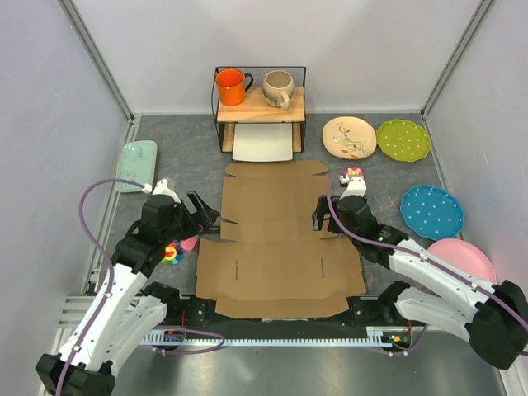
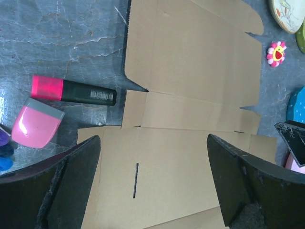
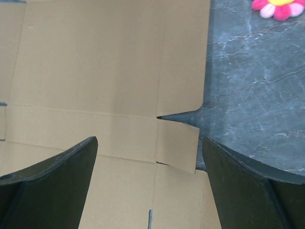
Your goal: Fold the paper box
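The box (image 1: 276, 247) lies flat and fully unfolded at the centre of the top view, on the grey worktop (image 1: 181, 161). It reaches from just below the rack (image 1: 252, 110) at upper centre down to the arm bases at the bottom edge. All panels, side flaps and slits lie in one plane: no crease is raised, no wall stands and no flap is tucked. Judged from this, no part of the folding is done and every fold is left to do. The left hand (image 1: 202, 214) is released, jaws spread wide and holding nothing. It sits at the sheet's left edge at mid-height, beside the notch between the upper and lower panels. In the left wrist view its fingers frame the lower panel and one slit. The right hand (image 1: 323, 216) is likewise released and empty, at the matching notch on the sheet's right edge. In the right wrist view its fingers straddle the small side flap. Whether either hand touches the cardboard cannot be told. A highlighter (image 2: 71, 90) lies on the worktop just beside the sheet's left edge, and a flower toy (image 2: 276, 52) lies near its right edge. Both are apart from the cardboard. The placement of the hands suggests the side flaps are the first parts to be raised.
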You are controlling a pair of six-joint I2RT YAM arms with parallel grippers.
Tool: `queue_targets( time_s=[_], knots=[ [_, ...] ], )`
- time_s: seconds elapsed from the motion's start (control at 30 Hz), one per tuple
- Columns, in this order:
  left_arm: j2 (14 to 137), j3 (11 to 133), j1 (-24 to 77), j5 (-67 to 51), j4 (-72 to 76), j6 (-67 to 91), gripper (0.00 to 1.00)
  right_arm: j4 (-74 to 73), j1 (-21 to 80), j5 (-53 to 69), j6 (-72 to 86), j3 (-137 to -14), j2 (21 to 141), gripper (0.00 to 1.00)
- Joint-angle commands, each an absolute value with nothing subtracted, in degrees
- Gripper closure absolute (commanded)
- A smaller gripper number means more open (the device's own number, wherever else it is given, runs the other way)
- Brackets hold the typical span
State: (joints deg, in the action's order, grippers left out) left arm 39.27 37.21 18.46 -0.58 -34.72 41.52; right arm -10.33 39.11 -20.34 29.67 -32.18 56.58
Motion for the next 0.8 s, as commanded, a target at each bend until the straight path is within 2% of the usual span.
queue_targets(
  time_s=[0.0, 0.13, 0.37, 0.57, 0.77],
  knots=[
    [39.7, 36.9, 18.5, -3.7, -36.9, 42.4, 0.00, -6.1, 39.1, -14.5, 29.5, -32.0, 54.8, 0.02],
    [41.2, 34.9, 18.5, -3.4, -37.3, 44.2, 0.00, -5.4, 39.1, -9.9, 28.1, -32.4, 54.0, 0.02],
    [46.6, 34.7, 18.5, 4.8, -42.1, 50.3, 0.01, -6.9, 39.1, -8.4, 27.5, -33.4, 53.2, 0.02],
    [52.7, 34.8, 18.6, 4.4, -42.8, 50.7, 0.01, -7.6, 39.1, -7.7, 27.2, -34.2, 53.5, 0.02],
    [56.1, 34.1, 19.6, 3.6, -42.0, 50.4, 0.05, -7.7, 39.2, -7.8, 27.1, -34.1, 53.5, 0.02]
  ],
)
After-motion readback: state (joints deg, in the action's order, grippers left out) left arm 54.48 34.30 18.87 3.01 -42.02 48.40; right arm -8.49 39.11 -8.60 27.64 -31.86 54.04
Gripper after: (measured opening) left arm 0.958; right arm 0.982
